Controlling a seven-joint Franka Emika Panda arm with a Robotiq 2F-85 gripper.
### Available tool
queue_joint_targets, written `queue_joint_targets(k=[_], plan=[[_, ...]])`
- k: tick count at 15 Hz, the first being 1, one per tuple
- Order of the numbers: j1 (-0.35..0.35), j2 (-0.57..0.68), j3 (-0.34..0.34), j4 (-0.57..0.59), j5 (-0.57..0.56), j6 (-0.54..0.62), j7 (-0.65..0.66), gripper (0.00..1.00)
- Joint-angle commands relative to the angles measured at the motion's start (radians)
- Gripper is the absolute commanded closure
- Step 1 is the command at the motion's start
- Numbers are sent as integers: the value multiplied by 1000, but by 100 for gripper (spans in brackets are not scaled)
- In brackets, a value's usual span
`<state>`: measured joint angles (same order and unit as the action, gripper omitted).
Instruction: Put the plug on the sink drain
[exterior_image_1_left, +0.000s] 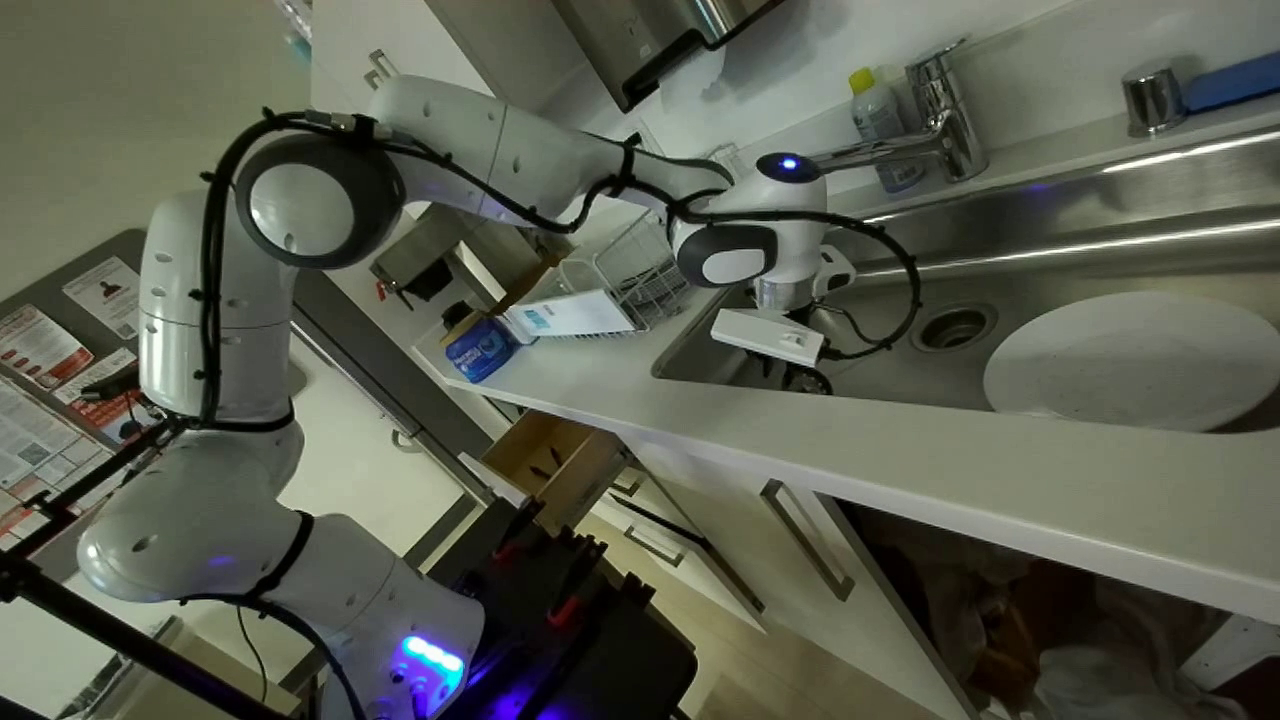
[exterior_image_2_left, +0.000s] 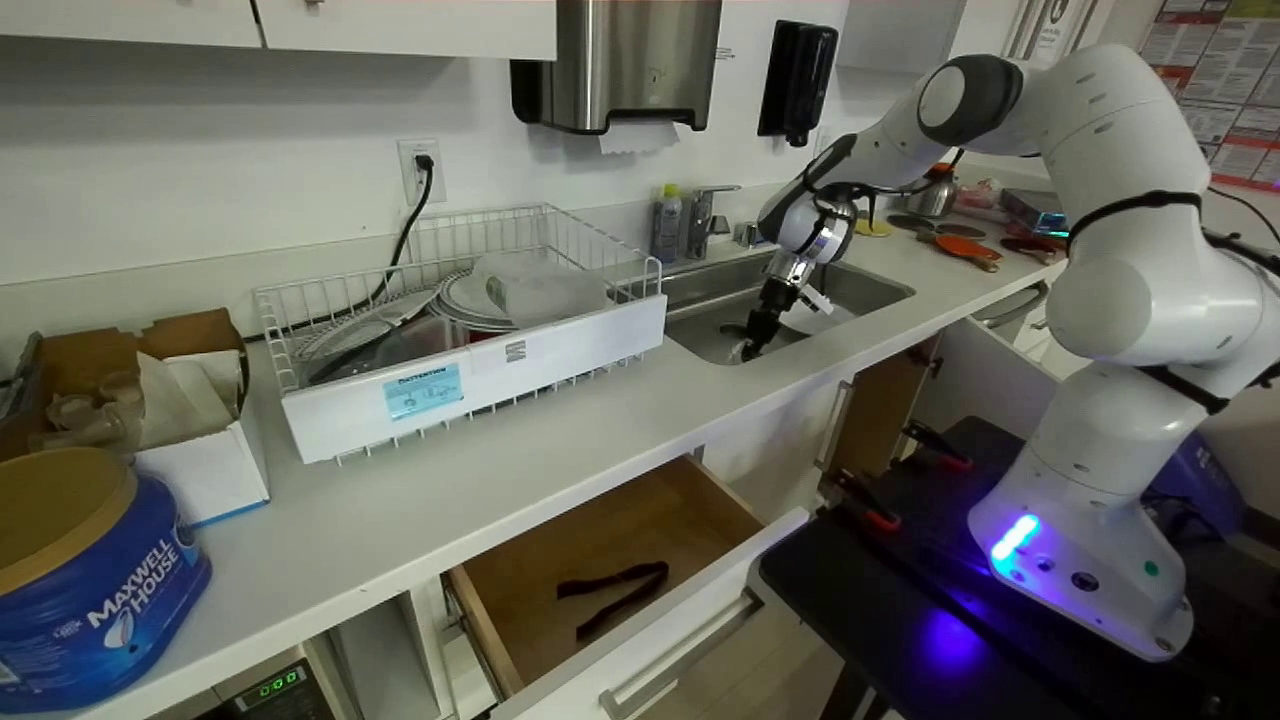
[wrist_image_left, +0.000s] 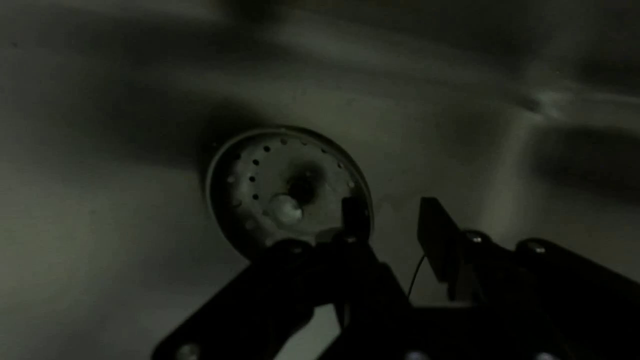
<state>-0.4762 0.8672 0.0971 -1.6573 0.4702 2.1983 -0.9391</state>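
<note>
The plug is a round metal strainer basket with small holes and a central knob. In the wrist view the plug (wrist_image_left: 320, 212) lies on the sink floor, left of the middle. The plug shows partly behind the gripper in an exterior view (exterior_image_1_left: 808, 380). My gripper (wrist_image_left: 387, 212) is open, with the plug's right rim between its fingers. Its left finger overlaps the plug's right edge in that view; I cannot tell whether they touch. The gripper (exterior_image_2_left: 752, 345) is low inside the sink (exterior_image_2_left: 880, 290). The uncovered round drain (exterior_image_1_left: 953, 328) is in the sink floor, apart from the gripper.
A large white plate (exterior_image_1_left: 1140, 360) lies in the sink beyond the drain. A chrome faucet (exterior_image_1_left: 955, 130) and a bottle (exterior_image_1_left: 880, 120) stand at the sink's back edge. A white dish rack (exterior_image_2_left: 590, 345) stands on the counter beside the sink. A drawer (exterior_image_2_left: 620, 590) below is open.
</note>
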Motion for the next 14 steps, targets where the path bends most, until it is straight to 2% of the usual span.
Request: queue_joint_targets(k=[1,3,6,10,14], plan=[[-9,6,10,15,16,-28,0,97],[-10,6,9,17,15,-30,0,100],[-11,-9,0,19,8,-41,7,99],[4,-84,-25,-13,-14,37,-1,99],[23,-94,-46,41,-82,67,-18,98]])
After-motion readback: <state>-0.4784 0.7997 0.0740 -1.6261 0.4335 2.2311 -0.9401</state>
